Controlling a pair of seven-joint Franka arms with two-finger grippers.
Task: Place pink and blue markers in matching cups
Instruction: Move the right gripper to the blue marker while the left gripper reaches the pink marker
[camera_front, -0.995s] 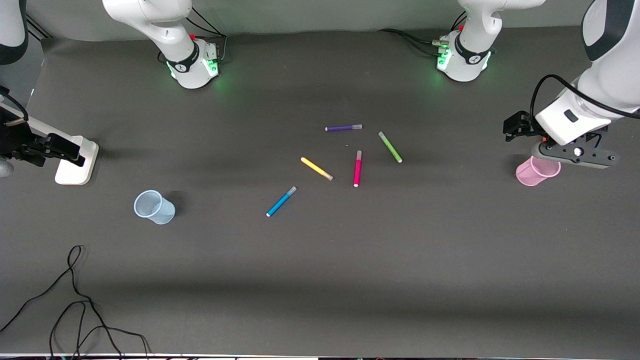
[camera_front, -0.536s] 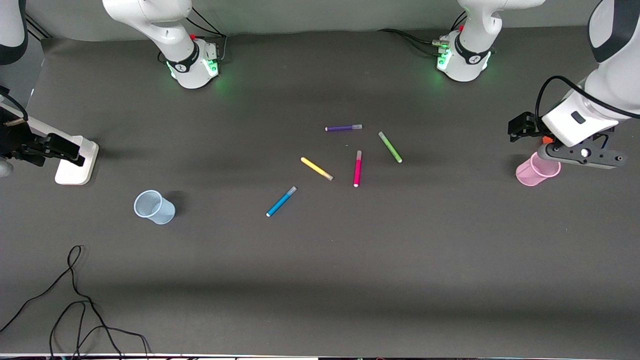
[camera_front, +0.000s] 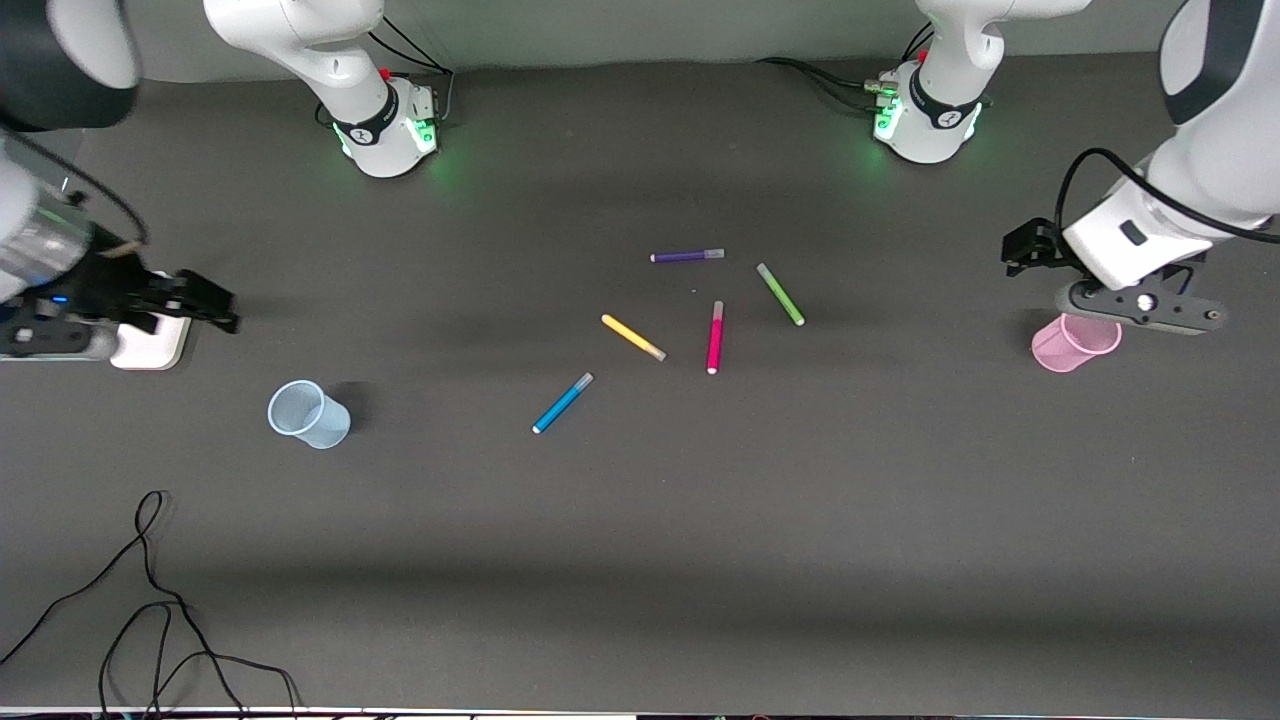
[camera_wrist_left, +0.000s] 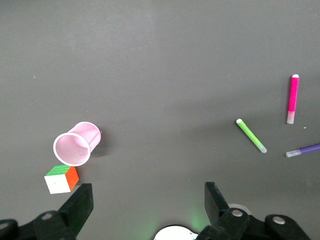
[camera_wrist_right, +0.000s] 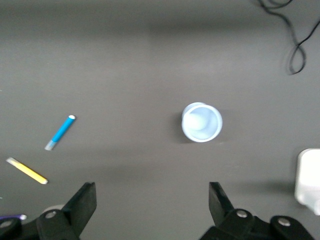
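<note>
Left wrist view alone reveals a colored cube (camera_wrist_left: 62, 179) touching the pink cup (camera_wrist_left: 76, 146); both jaws gape empty.

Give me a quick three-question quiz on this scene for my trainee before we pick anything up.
1. True or false: the pink marker already sits in the pink cup.
2. Which marker lies nearest the front camera? A) purple marker B) green marker C) blue marker
3. Fill in: the left gripper and right gripper are both ____.

Key: 1 false, it lies on the table; 2 C; 3 open.
</note>
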